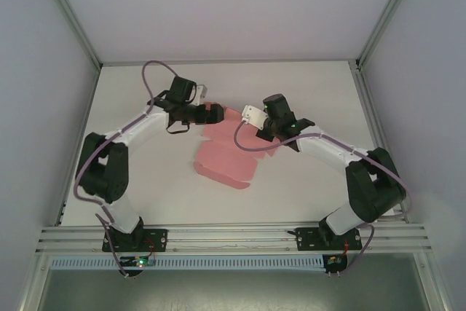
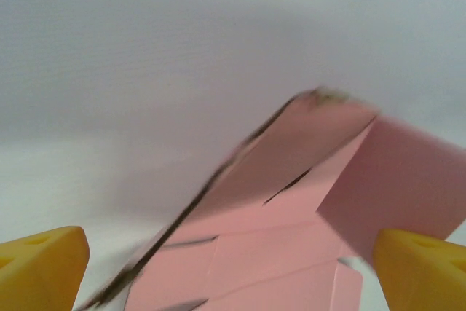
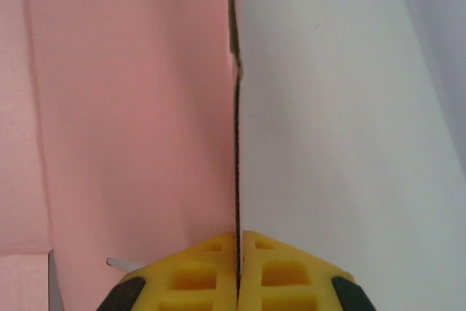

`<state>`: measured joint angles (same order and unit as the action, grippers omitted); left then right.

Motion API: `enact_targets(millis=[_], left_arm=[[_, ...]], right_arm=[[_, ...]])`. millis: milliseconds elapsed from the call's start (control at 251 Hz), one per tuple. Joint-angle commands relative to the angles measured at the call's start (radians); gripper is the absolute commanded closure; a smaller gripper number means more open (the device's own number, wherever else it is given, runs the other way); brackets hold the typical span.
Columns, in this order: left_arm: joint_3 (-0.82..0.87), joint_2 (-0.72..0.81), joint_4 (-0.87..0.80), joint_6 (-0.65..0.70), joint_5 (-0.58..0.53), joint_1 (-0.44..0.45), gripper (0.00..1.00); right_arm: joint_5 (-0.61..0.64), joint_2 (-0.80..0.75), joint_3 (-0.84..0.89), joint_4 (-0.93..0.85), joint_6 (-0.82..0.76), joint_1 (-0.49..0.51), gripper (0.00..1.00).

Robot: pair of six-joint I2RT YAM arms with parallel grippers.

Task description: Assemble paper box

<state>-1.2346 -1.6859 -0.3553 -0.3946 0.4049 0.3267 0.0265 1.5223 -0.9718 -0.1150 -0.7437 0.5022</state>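
The paper box (image 1: pixel 225 156) is a flat pink die-cut sheet lying in the middle of the white table, with its far end lifted. My right gripper (image 3: pixel 238 238) is shut on a thin edge of the pink card (image 3: pixel 131 107), which runs straight up between the yellow fingertips (image 3: pixel 196 267). Seen from above, that gripper (image 1: pixel 268 135) stands at the sheet's far right corner. My left gripper (image 2: pixel 233 282) is open wide, and its yellow fingertips (image 2: pixel 44 267) flank the creased sheet (image 2: pixel 291 202) without touching it. From above, the left gripper (image 1: pixel 215 113) is at the sheet's far left edge.
The white table (image 1: pixel 313 85) is enclosed by pale walls with metal posts. An aluminium rail (image 1: pixel 233 237) carrying both arm bases runs along the near edge. Purple cables (image 1: pixel 247 143) loop off both arms, one of them over the sheet.
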Motion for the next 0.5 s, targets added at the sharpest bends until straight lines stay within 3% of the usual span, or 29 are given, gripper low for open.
enact_targets(millis=[0, 188, 319, 495], left_arm=[[0.069, 0.111, 0.027, -0.015, -0.037, -0.053, 0.0], [0.197, 0.249, 0.008, -0.039, -0.128, -0.129, 0.0], [0.219, 0.237, -0.034, -0.012, -0.202, -0.151, 0.0], [0.239, 0.159, 0.03, 0.026, -0.15, -0.155, 0.0]], right_arm=[[-0.036, -0.056, 0.028, 0.035, -0.032, -0.021, 1.0], [-0.095, -0.094, 0.048, 0.02, -0.027, -0.052, 1.0], [-0.14, -0.114, 0.062, 0.032, -0.007, -0.071, 1.0], [-0.178, -0.128, 0.068, 0.031, 0.012, -0.079, 1.0]])
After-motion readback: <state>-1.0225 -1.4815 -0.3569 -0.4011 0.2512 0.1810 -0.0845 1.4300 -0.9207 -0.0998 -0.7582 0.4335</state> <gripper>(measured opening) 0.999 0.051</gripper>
